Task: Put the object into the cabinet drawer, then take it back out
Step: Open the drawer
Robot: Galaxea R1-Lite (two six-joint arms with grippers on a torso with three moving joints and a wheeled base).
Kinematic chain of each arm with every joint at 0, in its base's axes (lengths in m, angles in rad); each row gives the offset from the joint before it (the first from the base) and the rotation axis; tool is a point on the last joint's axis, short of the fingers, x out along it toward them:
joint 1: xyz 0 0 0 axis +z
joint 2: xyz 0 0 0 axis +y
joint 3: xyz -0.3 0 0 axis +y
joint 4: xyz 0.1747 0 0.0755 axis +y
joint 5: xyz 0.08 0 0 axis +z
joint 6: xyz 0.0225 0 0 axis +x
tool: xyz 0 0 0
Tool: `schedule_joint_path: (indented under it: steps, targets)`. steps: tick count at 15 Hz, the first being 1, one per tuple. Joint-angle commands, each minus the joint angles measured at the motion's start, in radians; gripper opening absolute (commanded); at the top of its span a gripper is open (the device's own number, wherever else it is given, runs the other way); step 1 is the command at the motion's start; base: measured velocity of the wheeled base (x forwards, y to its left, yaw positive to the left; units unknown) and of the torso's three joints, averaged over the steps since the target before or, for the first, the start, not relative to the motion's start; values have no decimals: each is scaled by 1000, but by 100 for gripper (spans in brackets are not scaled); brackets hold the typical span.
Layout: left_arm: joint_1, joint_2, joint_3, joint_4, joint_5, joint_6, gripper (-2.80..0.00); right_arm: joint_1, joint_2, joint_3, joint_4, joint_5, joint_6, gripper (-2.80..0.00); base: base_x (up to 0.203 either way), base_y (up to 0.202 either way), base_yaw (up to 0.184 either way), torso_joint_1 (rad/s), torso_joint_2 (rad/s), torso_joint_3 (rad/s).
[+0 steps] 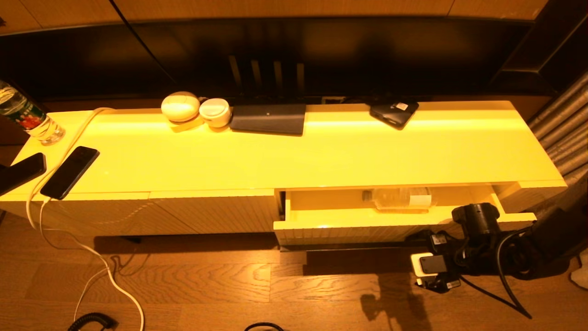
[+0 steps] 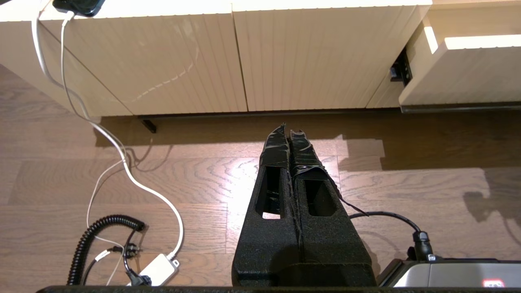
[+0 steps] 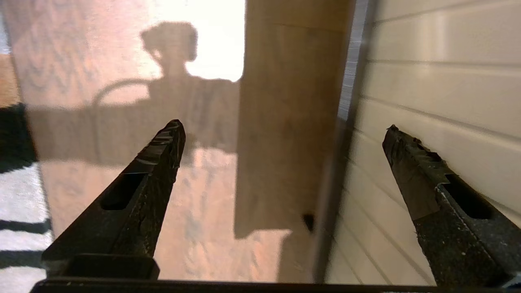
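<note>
The cabinet drawer (image 1: 349, 227) stands partly pulled out at the cabinet's right end. The object, a clear bottle (image 1: 399, 198), lies on its side inside the drawer, its cap pointing left. My right arm (image 1: 477, 239) hangs low in front of the drawer's right half. My right gripper (image 3: 283, 126) is open wide with nothing between its fingers. One fingertip (image 3: 397, 140) is close to the ribbed drawer front (image 3: 439, 81), and its lower edge runs between the fingers. My left gripper (image 2: 290, 131) is shut and empty, parked above the floor before the closed ribbed panels (image 2: 240, 61).
On the cabinet top (image 1: 321, 156) are a labelled bottle (image 1: 27, 117), two phones (image 1: 70, 172), two round white items (image 1: 180, 106), a dark flat box (image 1: 268, 118) and a black device (image 1: 394, 112). A white cable (image 2: 122, 162) and a coiled black cord (image 2: 97, 240) lie on the wooden floor.
</note>
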Motion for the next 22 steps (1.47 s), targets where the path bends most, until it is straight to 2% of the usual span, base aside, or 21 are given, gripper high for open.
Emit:
schedule_joint_path:
  steps: [1, 2, 3, 4, 5, 6, 9, 12, 17, 21, 22]
  targets:
    - [0, 0, 3, -1, 0, 0, -280, -9, -166, -7, 64, 2, -8, 0, 0, 0, 0, 0, 0, 0]
    - [0, 0, 2, -1, 0, 0, -280, -15, -229, -13, 131, 2, -8, 0, 0, 0, 0, 0, 0, 0]
    - [0, 0, 2, -1, 0, 0, -280, -20, -299, -18, 211, 2, -4, -242, 0, 0, 0, 0, 0, 0]
    - [0, 0, 3, -1, -1, 0, -280, -23, -366, -22, 292, 1, 8, -280, 0, 0, 0, 0, 0, 0]
    - [0, 0, 2, -1, -1, 0, -280, -26, -432, -27, 381, 1, 43, -280, 0, 0, 0, 0, 0, 0]
    - [0, 0, 2, -1, -1, 0, -280, -27, -502, -33, 480, 0, 116, -280, 0, 0, 0, 0, 0, 0]
    - [0, 0, 2, -1, 0, 0, -280, -20, -616, -102, 772, -1, 512, -280, 0, 0, 0, 0, 0, 0]
    - [0, 0, 2, -1, 0, 0, -280, 18, -633, -221, 960, -2, 873, -280, 0, 0, 0, 0, 0, 0]
    - [0, 0, 2, -1, 0, 0, -280, 116, -478, -383, 1022, -27, 1385, -280, 0, 0, 0, 0, 0, 0]
    - [0, 0, 2, -1, 0, 0, -280, 196, -292, -540, 1024, -169, 1695, -280, 0, 0, 0, 0, 0, 0]
    - [0, 0, 3, -1, 0, 0, -280, 206, -260, -576, 1023, -177, 1748, -280, 0, 0, 0, 0, 0, 0]
